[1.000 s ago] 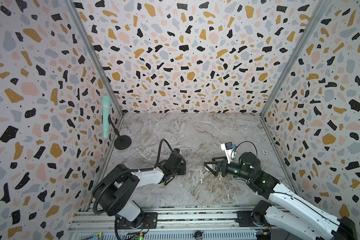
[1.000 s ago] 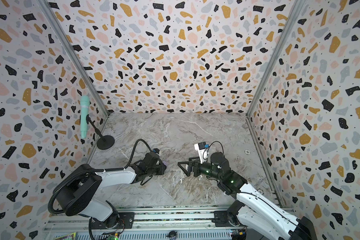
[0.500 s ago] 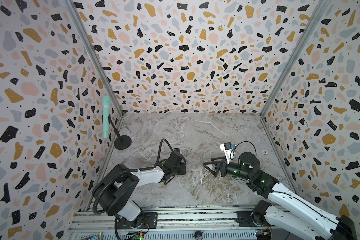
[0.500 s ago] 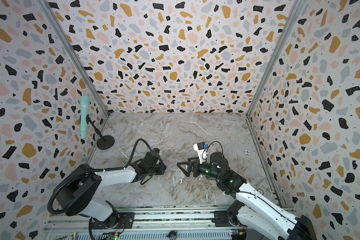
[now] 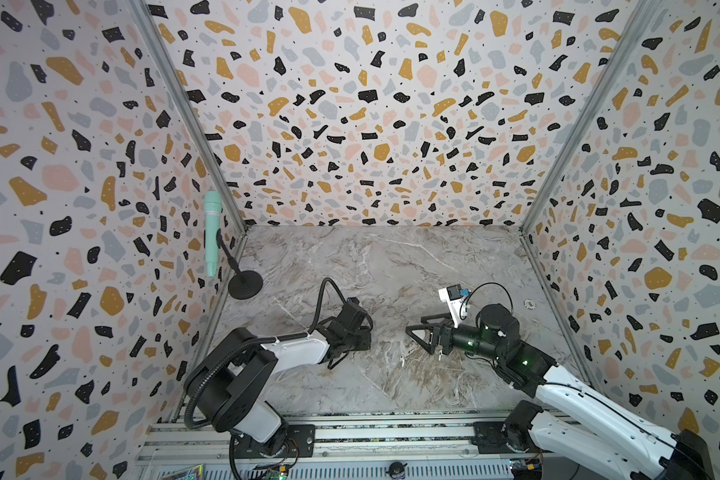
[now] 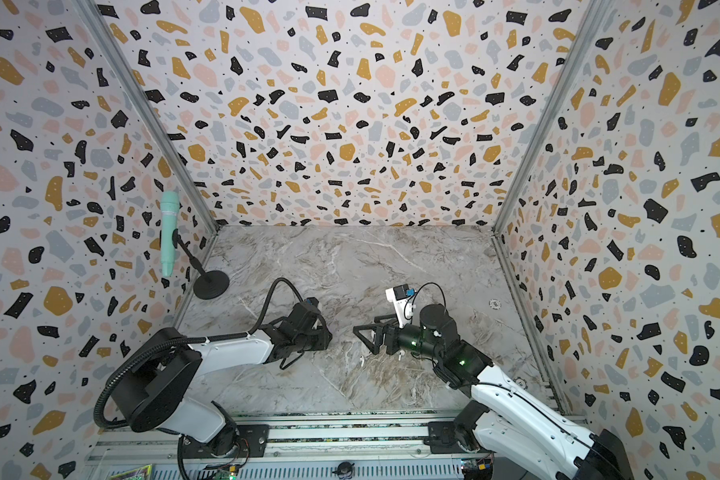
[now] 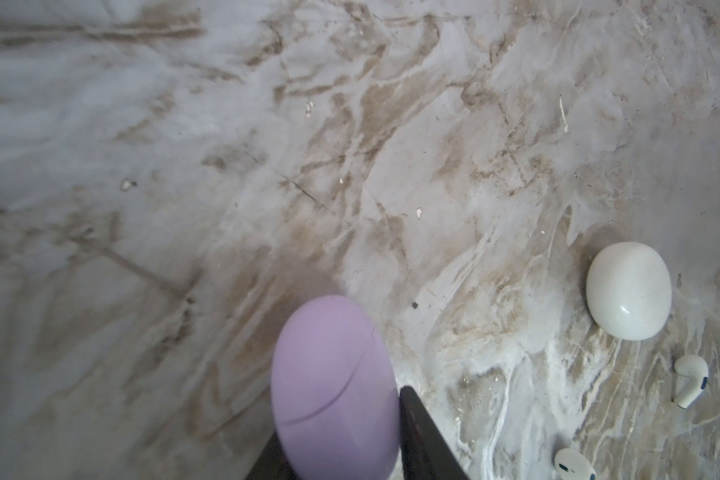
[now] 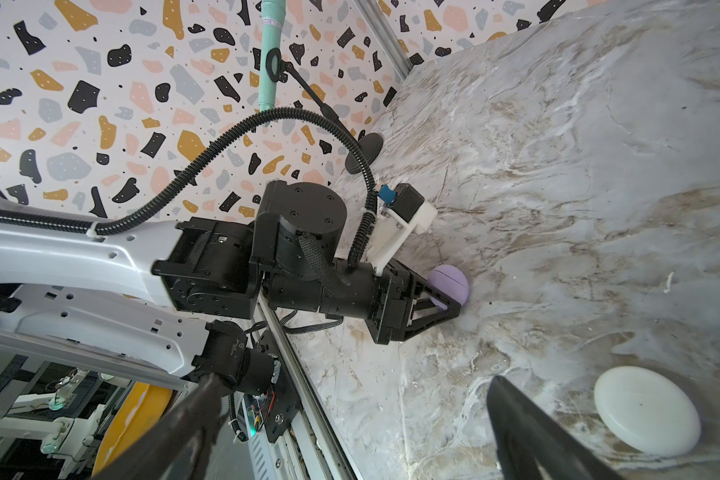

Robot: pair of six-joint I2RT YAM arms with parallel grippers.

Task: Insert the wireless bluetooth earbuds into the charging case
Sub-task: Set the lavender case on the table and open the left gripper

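Observation:
A shut lavender charging case (image 7: 333,386) lies on the marble table between the fingers of my left gripper (image 7: 337,415). One finger (image 7: 416,419) stands right at its side; the other is hidden behind it. The right wrist view shows the same case (image 8: 449,282) flanked by those fingers. A shut white charging case (image 7: 628,291) lies further off, with two white earbuds (image 7: 688,380) (image 7: 572,465) loose beside it. My right gripper (image 8: 354,380) hovers wide open beside the white case (image 8: 647,409), holding nothing. In both top views the grippers (image 5: 366,332) (image 5: 416,328) face each other, an earbud (image 6: 361,360) between them.
A mint microphone (image 5: 212,232) on a black stand (image 5: 245,284) occupies the back left corner. A small round fitting (image 5: 529,304) sits near the right wall. Terrazzo walls close three sides, and a metal rail (image 5: 350,436) runs along the front.
The right gripper has edged slightly to the left. The left arm stays in place with the lavender case between its fingers.

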